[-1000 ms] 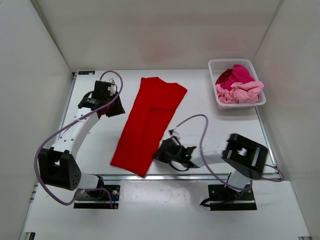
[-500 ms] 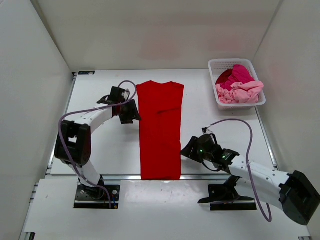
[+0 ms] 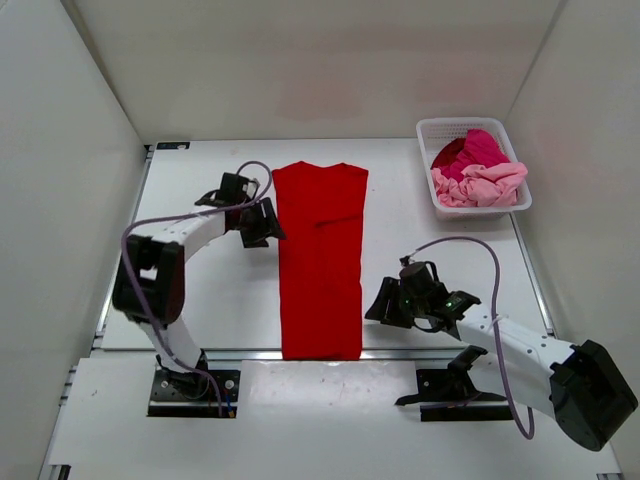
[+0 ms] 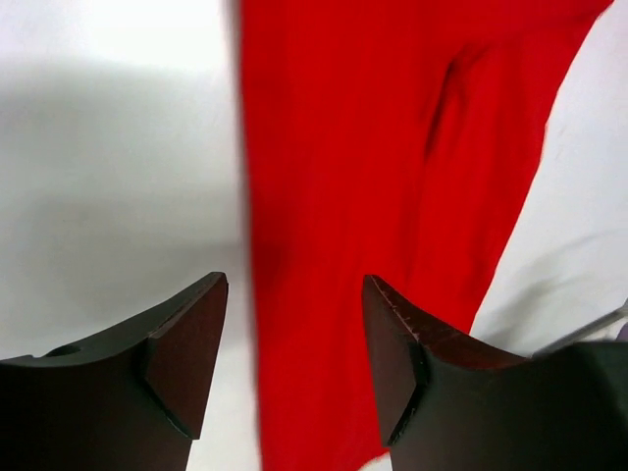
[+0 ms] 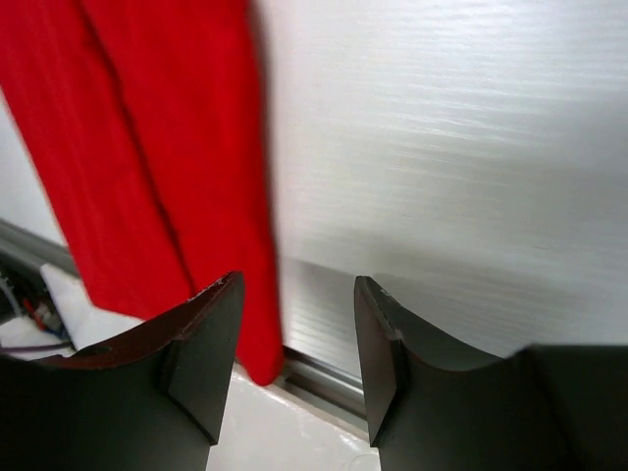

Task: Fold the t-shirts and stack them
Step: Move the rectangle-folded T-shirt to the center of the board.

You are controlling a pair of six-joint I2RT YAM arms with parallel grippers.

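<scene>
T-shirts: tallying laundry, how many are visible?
4: a bright red cloth t-shirt flat mid-table; a dark red shirt, a magenta shirt and a pale pink shirt bunched in the white plastic basket. More may hide underneath.

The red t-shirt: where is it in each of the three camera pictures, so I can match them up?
Top external: the red t-shirt lies as a long strip down the middle of the white table.
Left wrist: the red t-shirt fills the upper middle and right.
Right wrist: the red t-shirt runs down the left side.
Shared landmark: bare white table beside the shirt's long edge, in all three.
</scene>
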